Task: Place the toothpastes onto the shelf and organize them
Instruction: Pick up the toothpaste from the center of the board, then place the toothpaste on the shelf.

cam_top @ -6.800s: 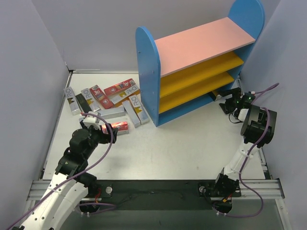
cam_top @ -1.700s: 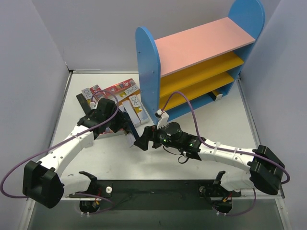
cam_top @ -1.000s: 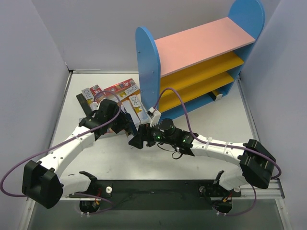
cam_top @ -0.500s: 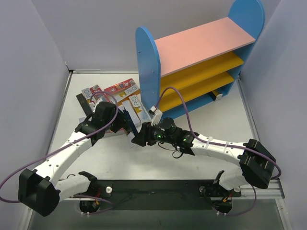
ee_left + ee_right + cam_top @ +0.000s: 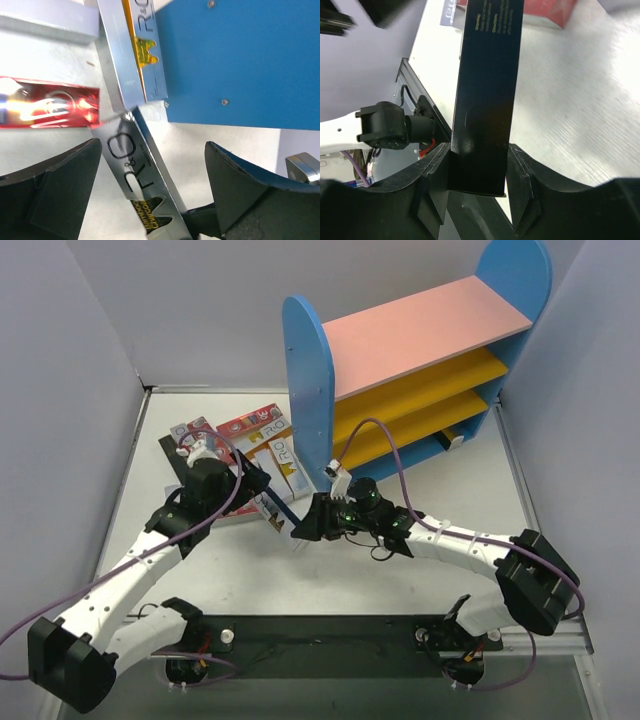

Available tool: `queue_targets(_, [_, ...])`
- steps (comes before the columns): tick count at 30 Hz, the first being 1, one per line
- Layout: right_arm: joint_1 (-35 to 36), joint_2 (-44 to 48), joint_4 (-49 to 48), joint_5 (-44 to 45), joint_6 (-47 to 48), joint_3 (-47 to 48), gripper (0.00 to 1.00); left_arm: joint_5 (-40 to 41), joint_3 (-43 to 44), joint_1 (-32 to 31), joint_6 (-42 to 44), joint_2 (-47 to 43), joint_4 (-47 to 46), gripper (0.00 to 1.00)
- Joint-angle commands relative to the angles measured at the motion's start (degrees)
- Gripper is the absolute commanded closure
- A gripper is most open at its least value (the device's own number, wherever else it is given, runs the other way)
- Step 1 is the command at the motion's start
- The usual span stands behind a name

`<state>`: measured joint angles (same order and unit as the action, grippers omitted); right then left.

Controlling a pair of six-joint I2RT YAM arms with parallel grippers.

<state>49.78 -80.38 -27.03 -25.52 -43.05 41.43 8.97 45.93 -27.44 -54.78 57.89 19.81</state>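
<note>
On the white table [image 5: 300, 580] your shelf [image 5: 308, 390] shows just a lone box [image 5: 453, 438] on its bottom board, the other toothpastes [image 5: 255, 425] lie heaped left of it, and your right gripper [image 5: 479, 167] clamps one silver box [image 5: 145, 185] while your left gripper [image 5: 152, 150] gapes around it, so most of the job remains

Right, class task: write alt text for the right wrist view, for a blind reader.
The jaws are shut on the end of a long dark toothpaste box with gold lettering, which reaches up the frame over the white table. A red box lies at the top edge.
</note>
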Motion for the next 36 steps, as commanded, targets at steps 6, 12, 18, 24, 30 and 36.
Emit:
queue_targets(6, [-6.96, 11.8, 9.26, -11.57, 0.69, -6.7, 0.83, 11.59, -4.26, 0.02, 20.22, -13.74, -4.87, 0.03])
queue_targets(12, [-14.79, 21.2, 21.29, -14.82, 1.82, -10.93, 0.84, 12.12, -11.55, 0.28, 27.87, -23.85, -8.04, 0.03])
queue_targets(18, [-24.89, 31.49, 34.05, -15.43, 1.74, -13.47, 0.85, 11.77, -15.96, 0.46, 36.39, -30.63, -8.47, 0.03])
queue_targets(24, [-38.94, 34.41, 34.15, -20.09, 1.38, -14.28, 0.85, 9.75, -18.25, 0.55, 42.47, -34.16, -11.19, 0.03])
queue_targets(30, [-45.46, 27.84, 28.8, -22.91, 2.36, -10.23, 0.85, 7.29, -17.46, 0.55, 46.69, -31.0, -12.78, 0.03])
queue_targets(36, [-48.72, 19.93, 17.46, -22.82, -0.45, -7.15, 0.85, 7.02, -18.51, 0.55, 48.1, -30.2, -15.76, 0.03])
